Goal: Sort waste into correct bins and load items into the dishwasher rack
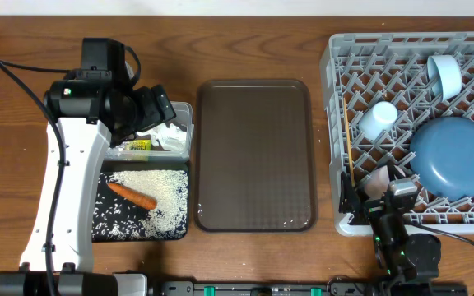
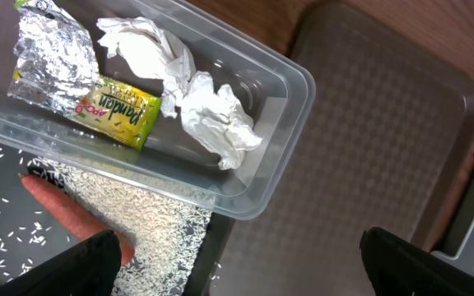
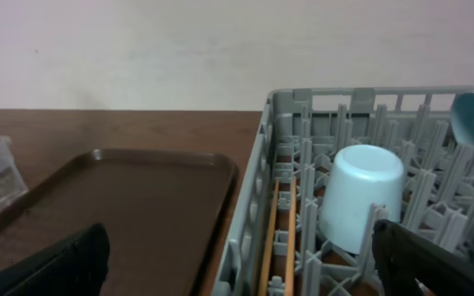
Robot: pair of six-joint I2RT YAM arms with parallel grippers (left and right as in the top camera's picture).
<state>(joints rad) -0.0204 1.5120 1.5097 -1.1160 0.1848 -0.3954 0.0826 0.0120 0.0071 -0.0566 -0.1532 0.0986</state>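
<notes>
Overhead and wrist views of a wooden surface [image 1: 253, 41] with waste sorted and dishes racked. The left gripper [image 2: 241, 247] hangs above the near corner of the clear plastic tub [image 2: 295, 82], its jaws spread wide and holding nothing. The tub contains the crumpled silver foil wrapper [image 2: 48, 66] with a yellow-green label and, just beside it, the crumpled white paper napkins [image 2: 192, 103]. Touching the tub's long side is the shallow black tray [image 1: 101, 226], which holds the orange carrot piece [image 1: 132, 195] lying on a spread of white rice-like bits [image 1: 163, 193]. The brown serving tray [image 1: 253, 156] lies between these bins and the grey dishwasher rack [image 1: 332, 123]. In the rack, the round blue bowl lies upside down on the pegs on the right side, the light blue cup [image 1: 444, 74] lies tilted near the far corner, a pale cup [image 3: 360, 197] stands upside down, and the wooden chopsticks [image 3: 278, 238] lie along the rack's left wall. The right gripper [image 3: 239, 237] sits at the rack's near edge, its jaws likewise wide apart and empty.
</notes>
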